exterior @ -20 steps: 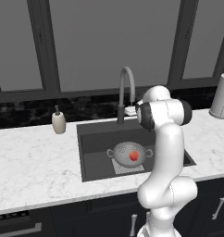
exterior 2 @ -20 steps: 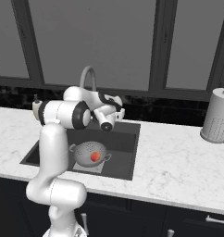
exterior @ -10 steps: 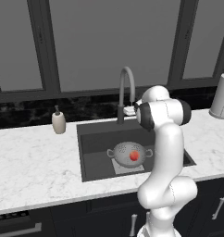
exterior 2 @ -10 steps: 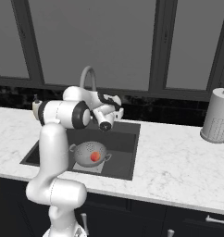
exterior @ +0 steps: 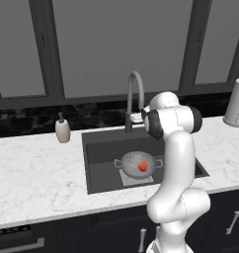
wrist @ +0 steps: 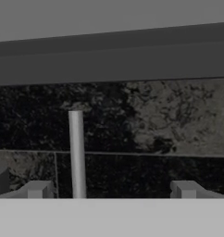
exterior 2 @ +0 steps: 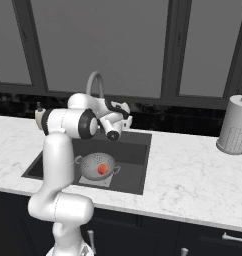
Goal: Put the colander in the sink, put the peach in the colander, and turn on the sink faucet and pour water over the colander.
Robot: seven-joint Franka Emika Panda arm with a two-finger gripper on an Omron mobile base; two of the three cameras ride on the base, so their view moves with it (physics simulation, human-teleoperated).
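Note:
The grey colander stands upright in the dark sink, on the lighter square at its bottom. The red-orange peach lies inside the colander. The tall gooseneck sink faucet rises behind the basin. My gripper is open at the faucet's base, above the sink's back edge. In the hand view a slim grey bar of the faucet stands between the fingertips, nearer the left one. Water is out of view.
A beige soap dispenser stands on the white marble counter left of the sink. A tall pale canister is at the far right. Dark backsplash and window frames close off the back.

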